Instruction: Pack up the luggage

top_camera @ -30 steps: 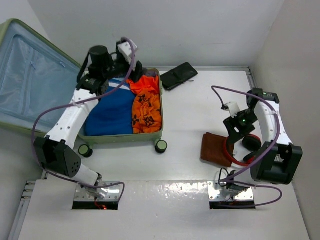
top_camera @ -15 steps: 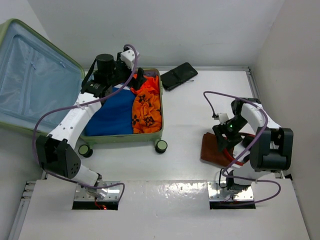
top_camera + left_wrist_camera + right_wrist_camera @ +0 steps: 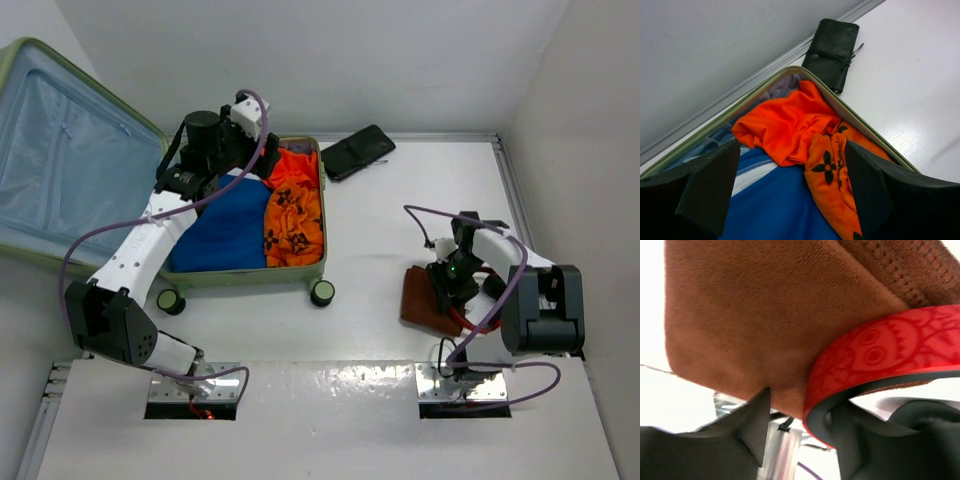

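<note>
The pale-green luggage (image 3: pixel 250 275) lies open at the left, its blue-lined lid (image 3: pixel 60 160) leaning back. Inside lie a blue garment (image 3: pixel 225 225) and orange clothes (image 3: pixel 295 205). My left gripper (image 3: pixel 268 160) hovers open and empty over the case's far end; the left wrist view shows the orange clothes (image 3: pixel 790 125) and blue garment (image 3: pixel 775 210) between its wide-apart fingers (image 3: pixel 710 190). My right gripper (image 3: pixel 447 290) is down on a brown cloth (image 3: pixel 420 295) and red headphones (image 3: pixel 480 322). In the right wrist view its jaws (image 3: pixel 800 430) stand apart around the red headband (image 3: pixel 880 350) and the brown cloth's edge (image 3: pixel 765 315).
A black rolled pouch (image 3: pixel 357 152) lies on the table beyond the case's far right corner, also in the left wrist view (image 3: pixel 832 47). Black caster wheels (image 3: pixel 322 292) stick out at the case's near edge. White walls close in the back and right.
My right arm has swung in toward the left and lowered its gripper onto the brown cloth and headphones. My left gripper has shifted a little over the far end of the case.
</note>
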